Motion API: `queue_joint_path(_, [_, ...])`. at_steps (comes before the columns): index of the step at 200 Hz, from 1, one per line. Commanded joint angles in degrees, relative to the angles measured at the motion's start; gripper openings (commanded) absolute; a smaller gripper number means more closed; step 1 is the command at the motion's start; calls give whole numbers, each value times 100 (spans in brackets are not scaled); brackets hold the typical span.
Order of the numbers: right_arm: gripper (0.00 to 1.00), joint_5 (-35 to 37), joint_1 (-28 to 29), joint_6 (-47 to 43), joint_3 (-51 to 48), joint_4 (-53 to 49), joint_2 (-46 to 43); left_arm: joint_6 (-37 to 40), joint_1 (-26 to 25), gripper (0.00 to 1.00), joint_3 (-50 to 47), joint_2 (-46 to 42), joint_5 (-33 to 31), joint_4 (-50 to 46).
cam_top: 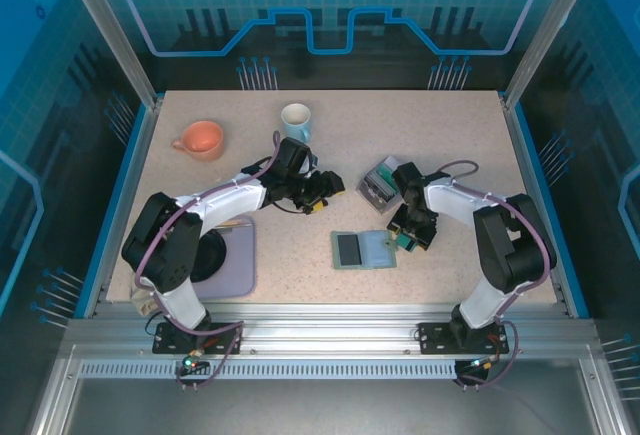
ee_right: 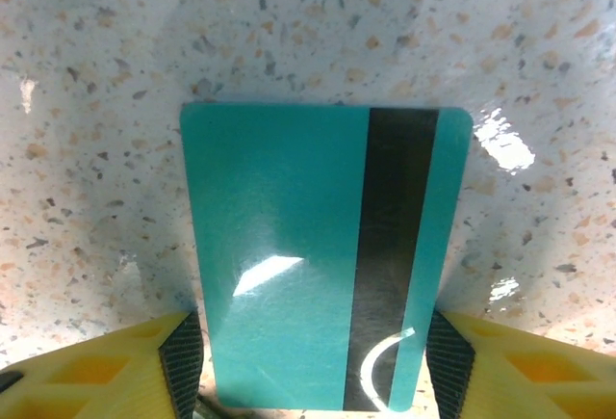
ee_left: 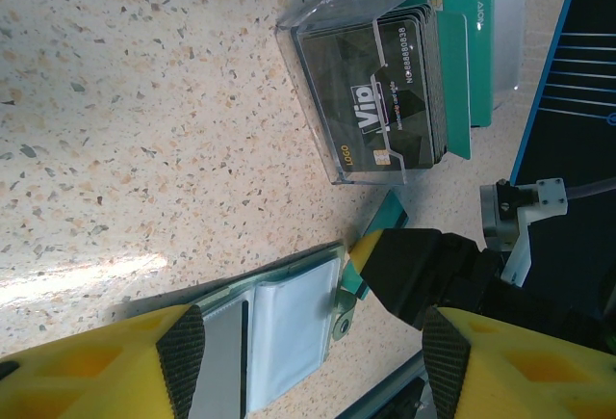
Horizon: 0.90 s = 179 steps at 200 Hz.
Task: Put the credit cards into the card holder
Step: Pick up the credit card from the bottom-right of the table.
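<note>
The right pincer [ee_right: 313,366] is closing on a teal credit card [ee_right: 289,246], just beside the right edge of the open card holder [cam_top: 363,249] on the desk [cam_top: 460,145]. The left pincer [ee_left: 313,347] hangs with fingers apart, empty. That card is not yet pocketed, and the other credit cards [ee_left: 385,101] stand in the clear box [ee_left: 308,53], so the task looks early. The teal card's long axis runs straight out from the fingers, free short edge leading.
</note>
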Motion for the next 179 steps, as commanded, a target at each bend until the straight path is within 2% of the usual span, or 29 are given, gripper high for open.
queue_joint_path(1, [61, -88, 67, -396, -118, 196, 55, 112, 40, 65, 86, -153, 118, -95])
queue_joint_path(58, [60, -135, 106, -805, -81, 362, 64, 110, 40, 65, 107, -166, 107, -133])
queue_joint_path(98, [60, 456, 51, -1052, 88, -159, -231, 140, 42, 65, 99, -186, 88, -171])
queue_joint_path(179, [60, 112, -99, -1495, 150, -258, -722, 140, 47, 65, 195, -92, 113, -180])
